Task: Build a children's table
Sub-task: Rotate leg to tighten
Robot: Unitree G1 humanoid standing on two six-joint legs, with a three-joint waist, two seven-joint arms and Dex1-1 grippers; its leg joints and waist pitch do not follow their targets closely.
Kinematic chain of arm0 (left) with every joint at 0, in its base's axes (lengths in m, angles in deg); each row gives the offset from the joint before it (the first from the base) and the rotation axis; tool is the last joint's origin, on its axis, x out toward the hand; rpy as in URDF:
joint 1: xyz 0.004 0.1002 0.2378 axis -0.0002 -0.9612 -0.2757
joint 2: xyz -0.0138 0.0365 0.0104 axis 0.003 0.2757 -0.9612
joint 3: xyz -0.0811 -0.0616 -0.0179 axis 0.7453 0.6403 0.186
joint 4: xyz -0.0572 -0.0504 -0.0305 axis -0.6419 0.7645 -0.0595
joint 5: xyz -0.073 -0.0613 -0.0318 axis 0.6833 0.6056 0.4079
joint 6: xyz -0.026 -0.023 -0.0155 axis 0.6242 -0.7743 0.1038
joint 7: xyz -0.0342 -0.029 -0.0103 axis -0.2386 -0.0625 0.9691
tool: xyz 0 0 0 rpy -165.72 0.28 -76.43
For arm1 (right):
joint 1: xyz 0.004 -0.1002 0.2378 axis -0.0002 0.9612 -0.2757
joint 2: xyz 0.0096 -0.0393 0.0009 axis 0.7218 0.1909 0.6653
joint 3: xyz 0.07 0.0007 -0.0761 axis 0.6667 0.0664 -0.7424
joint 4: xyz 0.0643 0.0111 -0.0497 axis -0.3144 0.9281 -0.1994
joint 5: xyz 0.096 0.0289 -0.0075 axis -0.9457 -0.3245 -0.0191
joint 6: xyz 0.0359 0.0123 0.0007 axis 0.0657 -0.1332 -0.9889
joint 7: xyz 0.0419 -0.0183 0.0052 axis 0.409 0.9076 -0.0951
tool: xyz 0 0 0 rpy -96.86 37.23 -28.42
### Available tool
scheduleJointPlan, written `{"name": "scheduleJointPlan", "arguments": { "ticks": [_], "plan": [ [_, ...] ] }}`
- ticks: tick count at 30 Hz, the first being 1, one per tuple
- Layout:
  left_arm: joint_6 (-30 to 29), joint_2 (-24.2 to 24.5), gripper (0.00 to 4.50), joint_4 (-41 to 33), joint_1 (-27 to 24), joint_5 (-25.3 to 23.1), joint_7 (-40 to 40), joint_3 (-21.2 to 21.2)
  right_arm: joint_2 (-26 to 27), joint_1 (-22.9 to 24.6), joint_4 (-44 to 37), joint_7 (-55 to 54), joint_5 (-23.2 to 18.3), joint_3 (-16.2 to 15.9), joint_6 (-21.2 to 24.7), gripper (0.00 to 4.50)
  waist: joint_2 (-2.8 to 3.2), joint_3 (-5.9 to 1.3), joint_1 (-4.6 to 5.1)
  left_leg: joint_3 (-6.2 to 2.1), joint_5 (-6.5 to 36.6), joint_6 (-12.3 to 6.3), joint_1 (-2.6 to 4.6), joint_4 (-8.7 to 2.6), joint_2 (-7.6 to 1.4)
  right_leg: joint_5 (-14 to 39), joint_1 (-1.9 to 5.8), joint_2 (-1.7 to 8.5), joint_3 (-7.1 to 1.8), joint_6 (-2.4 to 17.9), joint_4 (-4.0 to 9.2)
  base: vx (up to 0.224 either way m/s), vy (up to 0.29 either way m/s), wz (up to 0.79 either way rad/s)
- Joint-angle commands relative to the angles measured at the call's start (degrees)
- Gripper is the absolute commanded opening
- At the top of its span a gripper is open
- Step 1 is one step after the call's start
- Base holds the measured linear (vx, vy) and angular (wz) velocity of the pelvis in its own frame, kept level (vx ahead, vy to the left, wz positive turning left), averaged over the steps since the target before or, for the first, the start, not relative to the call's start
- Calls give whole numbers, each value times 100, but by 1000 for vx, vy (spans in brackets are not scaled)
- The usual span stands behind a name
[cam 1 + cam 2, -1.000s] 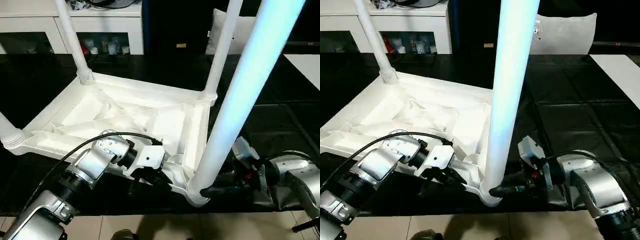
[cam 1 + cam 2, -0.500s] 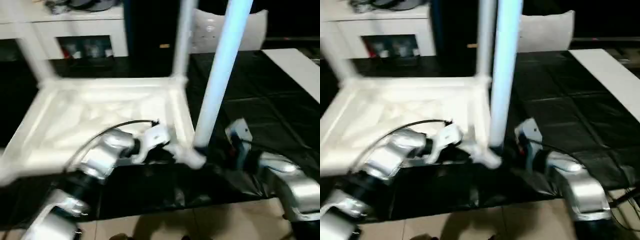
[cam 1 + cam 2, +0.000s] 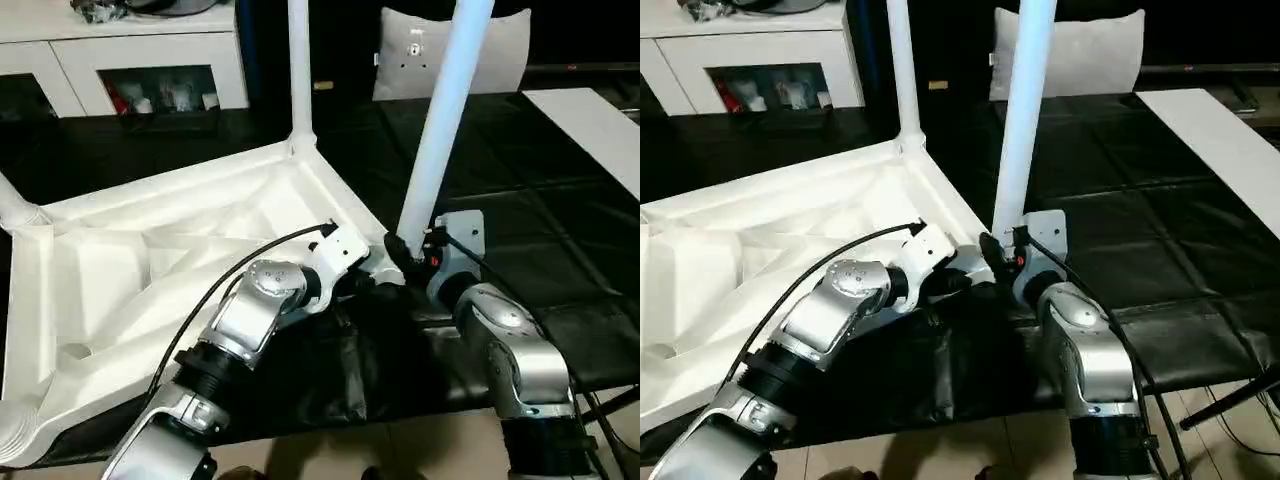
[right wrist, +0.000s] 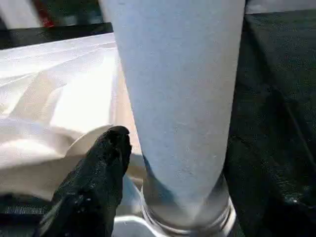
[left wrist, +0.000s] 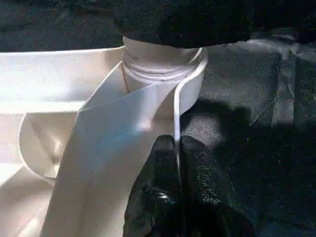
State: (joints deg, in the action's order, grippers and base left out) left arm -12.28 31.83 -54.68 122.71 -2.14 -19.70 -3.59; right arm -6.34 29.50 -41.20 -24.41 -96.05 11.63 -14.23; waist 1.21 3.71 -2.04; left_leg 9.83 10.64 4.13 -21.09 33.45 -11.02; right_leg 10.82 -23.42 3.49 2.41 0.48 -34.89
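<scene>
Step in hand: I judged this to be seating the nearest leg (image 3: 440, 120) into its corner socket (image 5: 160, 64); the other corners I could see already carried upright legs.
Next move: I would have pressed or twisted that leg home while bracing the top, then released and turned the children's table (image 3: 170, 260) upright.
Left pincer (image 5: 178, 163): its two black fingers were together on the thin white side wall of the table top, just beside the near corner socket, one finger on each face of the wall.
Right pincer (image 3: 400, 248): it sat at the foot of the near leg, where the leg meets the socket; one black finger (image 4: 98, 173) lay against the leg's base. I could not tell whether it was clamped on the leg or merely resting there.
Children's table: it lay upside down on the black-covered surface (image 3: 560, 200), ribbed underside facing up, its near corner well back from the surface's front edge, between my two pincers.
Far leg (image 3: 299, 70): it stood upright in the far corner socket.
Beyond: a white cabinet (image 3: 130, 50) and a pale cushion (image 3: 500, 50) stood behind the surface.
</scene>
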Motion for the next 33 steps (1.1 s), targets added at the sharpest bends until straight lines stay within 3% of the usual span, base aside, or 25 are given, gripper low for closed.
{"name": "scheduleJointPlan", "arguments": {
  "ticks": [1, 3, 6, 9, 15, 16, 21, 30, 33],
  "plan": [
    [380, 115, 0, -237, 24, 167, 428, -97, -255, 96, -191, 577, -225, -185, -48, 333, -67, -336, -60, -37, 875, -322, 5, -349, -128, 913, 350, 374, -239, 1101, 464, 0, 0, 0],
    [588, 364, 0, -254, -43, 198, 807, -164, -672, 175, -229, 1126, -395, -150, -169, 344, -77, -332, -67, -40, 886, -342, -7, -351, -134, 977, 370, 383, -240, 1075, 465, 0, 0, 0],
    [734, 562, 0, -252, -79, 239, 1148, -219, -1017, 223, -270, 1648, -528, -138, -215, 377, -65, -325, -83, -30, 954, -346, 16, -349, -148, 1099, 338, 380, -236, 1113, 473, 0, 0, 0],
    [1179, 898, 0, -212, -98, 324, 1795, -354, -1669, 289, -269, 2669, -663, -208, -389, 393, -72, -330, -159, -33, 1010, -374, 33, -343, -173, 1204, 335, 395, -246, 1067, 478, 0, 0, 0],
    [1673, 1360, 0, -200, -91, 454, 2753, -579, -2416, 288, -195, 3926, -1067, -308, -419, 444, -78, -342, -267, -29, 930, -433, 43, -335, -189, 1101, 327, 411, -244, 1171, 439, 0, 0, 0],
    [1775, 1475, 0, -221, -90, 466, 2987, -649, -2572, 272, -176, 4217, -1117, -371, -415, 444, -99, -344, -269, -21, 912, -446, 37, -335, -192, 1074, 331, 406, -247, 1179, 439, 0, 0, 0],
    [1987, 1740, 0, -383, -108, 629, 3719, -832, -2950, 232, -113, 5136, -1201, -650, -582, 444, -89, -351, -348, -21, 882, -454, 38, -329, -209, 1010, 325, 418, -231, 1282, 408, 0, 0, 0],
    [2240, 1883, 0, -554, -145, 679, 4229, -1083, -3180, 138, -55, 6114, -1521, -1016, -449, 382, -129, -363, -436, -12, 875, -449, 49, -315, -227, 1186, 318, 434, -234, 1288, 402, 0, 0, 0],
    [2272, 1892, 0, -551, -144, 675, 4261, -1085, -3173, 139, -45, 6209, -1541, -1069, -416, 343, -126, -368, -445, -14, 855, -429, 44, -315, -223, 1215, 315, 428, -227, 1264, 400, 0, 0, 0]
  ]
}}
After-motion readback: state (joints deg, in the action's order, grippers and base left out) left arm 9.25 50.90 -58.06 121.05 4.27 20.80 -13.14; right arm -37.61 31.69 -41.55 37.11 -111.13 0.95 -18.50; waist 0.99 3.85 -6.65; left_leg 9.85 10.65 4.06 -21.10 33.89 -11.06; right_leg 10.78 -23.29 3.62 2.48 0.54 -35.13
